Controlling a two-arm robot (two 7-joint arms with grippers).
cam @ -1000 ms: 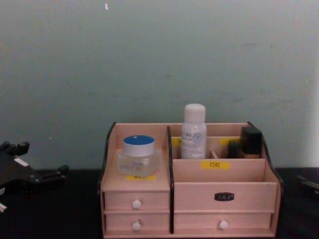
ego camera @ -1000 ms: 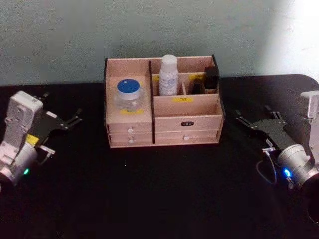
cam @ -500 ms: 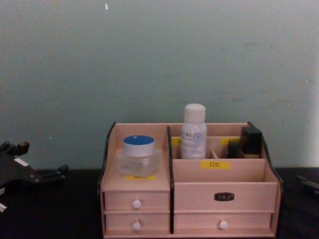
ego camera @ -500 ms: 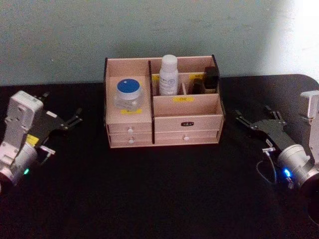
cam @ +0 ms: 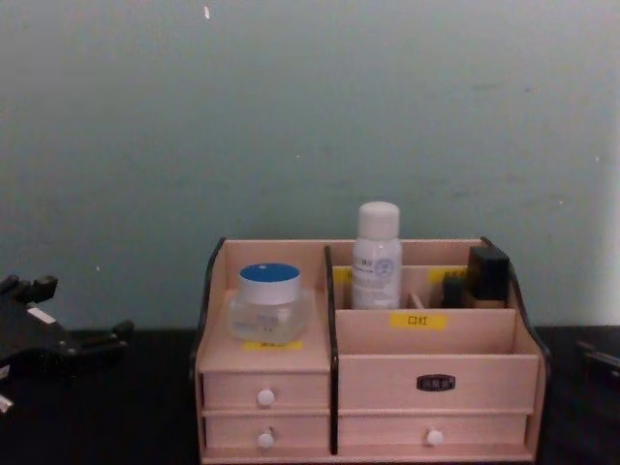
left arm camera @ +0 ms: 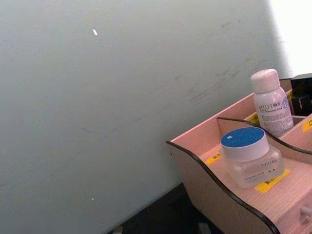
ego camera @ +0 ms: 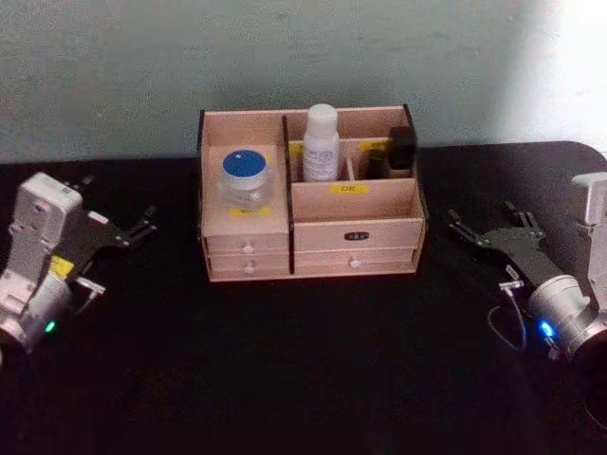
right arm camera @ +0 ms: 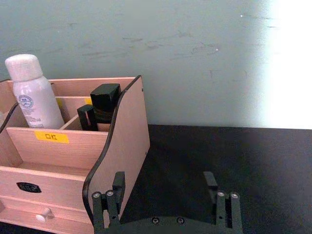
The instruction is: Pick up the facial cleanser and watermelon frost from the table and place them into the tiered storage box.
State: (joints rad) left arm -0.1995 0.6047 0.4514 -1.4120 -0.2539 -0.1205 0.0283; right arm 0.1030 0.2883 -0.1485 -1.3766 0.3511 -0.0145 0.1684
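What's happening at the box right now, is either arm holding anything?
Neither arm holds anything. The left gripper and the right gripper hover open above the black table, one on each side of the wooden storage box. In the box stand a blue-lidded jar, a white bottle and a dark container.

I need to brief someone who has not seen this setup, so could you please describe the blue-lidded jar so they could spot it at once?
On the black table stands a light wooden tiered storage box. Its left compartment, above two small drawers, holds the jar. It is squat, clear and blue-capped, unlike the tall white bottle and the dark items in the compartments to its right.
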